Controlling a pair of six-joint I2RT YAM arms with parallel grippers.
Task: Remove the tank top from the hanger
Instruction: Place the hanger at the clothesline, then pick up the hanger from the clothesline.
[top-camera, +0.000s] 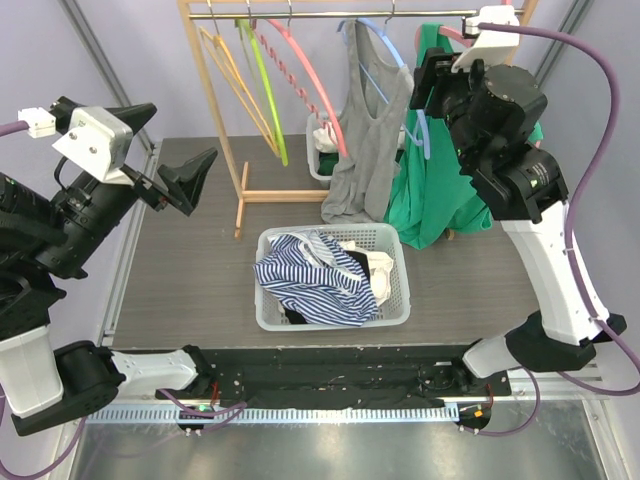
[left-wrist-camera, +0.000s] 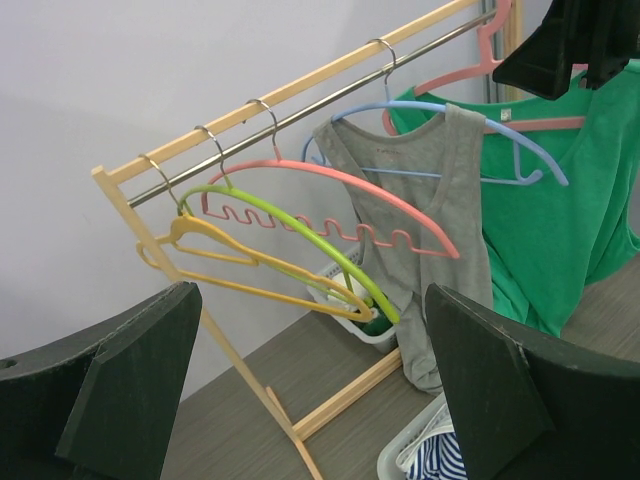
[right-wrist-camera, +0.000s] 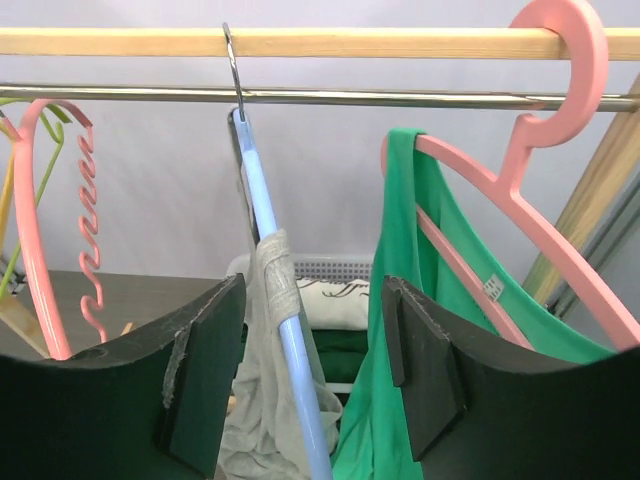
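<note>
A grey tank top (top-camera: 365, 140) hangs on a light blue hanger (top-camera: 385, 45) on the rack's rail. Beside it a green tank top (top-camera: 430, 195) hangs on a pink hanger (right-wrist-camera: 520, 220). My right gripper (top-camera: 425, 85) is raised at the rail and open. In the right wrist view (right-wrist-camera: 312, 370) the blue hanger's arm (right-wrist-camera: 270, 230) and the grey strap (right-wrist-camera: 275, 290) pass between its jaws, and the green top (right-wrist-camera: 400, 300) lies just inside the right jaw. My left gripper (top-camera: 185, 180) is open and empty, left of the rack, facing the garments (left-wrist-camera: 440, 220).
The wooden rack (top-camera: 215, 110) also carries empty pink (top-camera: 300, 70), green (top-camera: 265, 90) and yellow (top-camera: 235, 80) hangers. A white basket (top-camera: 395, 305) of striped clothes stands in front. A smaller basket (top-camera: 318, 160) sits behind the rack's base.
</note>
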